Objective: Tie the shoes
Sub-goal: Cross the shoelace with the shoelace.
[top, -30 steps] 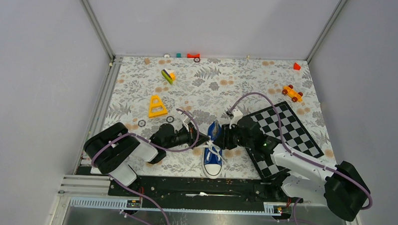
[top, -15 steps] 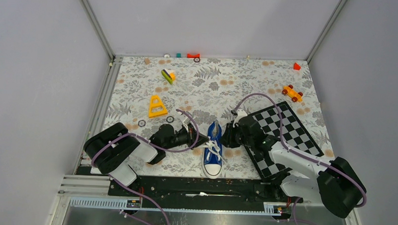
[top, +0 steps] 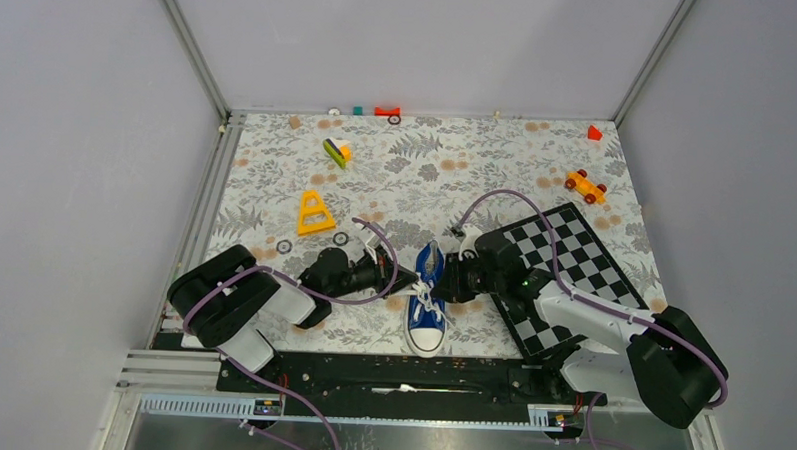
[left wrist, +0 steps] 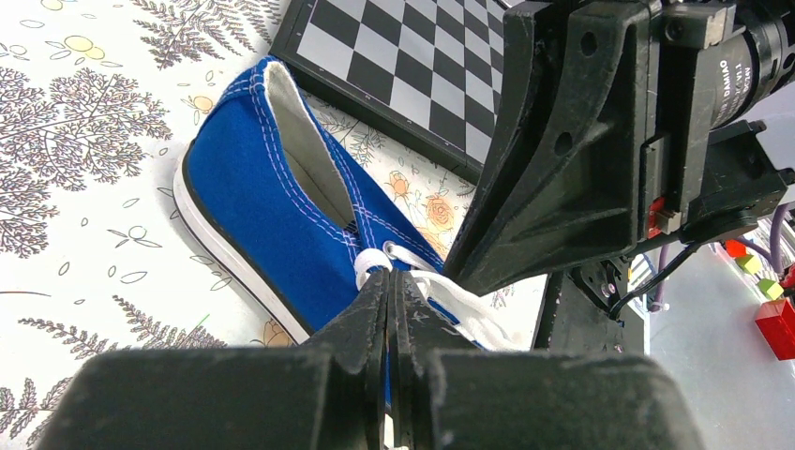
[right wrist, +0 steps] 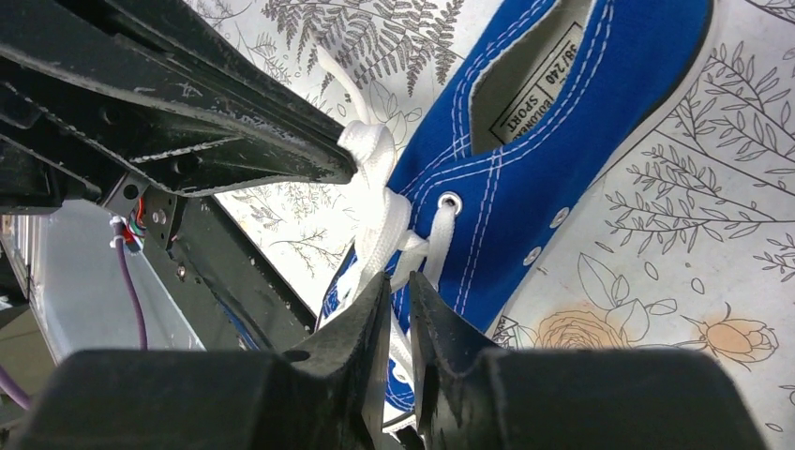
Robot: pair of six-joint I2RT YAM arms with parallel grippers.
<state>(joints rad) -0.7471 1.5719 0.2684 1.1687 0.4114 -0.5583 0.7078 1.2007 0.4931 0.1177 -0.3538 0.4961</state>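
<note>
A small blue canvas sneaker (top: 428,311) with a white sole lies near the table's front edge, toe toward the arms. Its white laces (top: 424,296) are gathered over the tongue. My left gripper (top: 413,279) is at the shoe's left side and is shut on a loop of white lace (left wrist: 380,261); its tips (left wrist: 390,277) show pressed together. My right gripper (top: 446,285) is at the shoe's right side. Its jaws (right wrist: 400,281) stand a narrow slit apart, pinching a lace strand (right wrist: 384,239) beside the top eyelet. The shoe's opening shows in both wrist views (left wrist: 262,197) (right wrist: 562,122).
A black-and-white chessboard (top: 574,256) lies right of the shoe, under the right arm. A yellow triangle (top: 315,213), a green-yellow toy (top: 336,151), an orange toy car (top: 585,186) and red blocks (top: 386,112) lie farther back. A black rail (top: 399,370) runs along the front edge.
The right arm's wrist and cable have shifted slightly beside the shoe, with the gripper staying at the laces. The left arm and the shoe have not visibly moved.
</note>
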